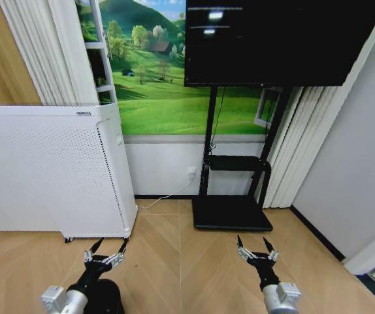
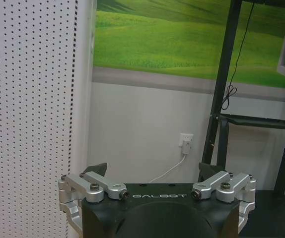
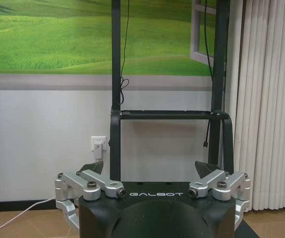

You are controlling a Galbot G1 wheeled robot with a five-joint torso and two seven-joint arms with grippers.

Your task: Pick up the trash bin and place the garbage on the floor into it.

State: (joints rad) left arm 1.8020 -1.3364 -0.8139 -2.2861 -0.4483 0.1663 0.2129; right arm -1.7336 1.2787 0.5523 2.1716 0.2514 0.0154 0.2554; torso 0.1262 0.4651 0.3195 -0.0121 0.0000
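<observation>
left gripper (image 1: 106,250): low over the wood floor (image 1: 174,261), fingers spread, holding nothing
right gripper (image 1: 257,248): same height, fingers spread, holding nothing
trash bin, garbage: can't locate either
nearer arm: can't tell; only the right one points at the TV stand (image 1: 233,209)

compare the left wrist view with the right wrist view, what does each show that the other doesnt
Left wrist view: the open left gripper beside a white perforated cabinet, with a plug sitting in the wall socket.

Right wrist view: the open right gripper facing the stand's black shelf, white vertical blinds and a strip of wood floor.

Both: the green meadow mural, the white lower wall, the black TV stand and a wall socket. Neither gripper holds anything.
</observation>
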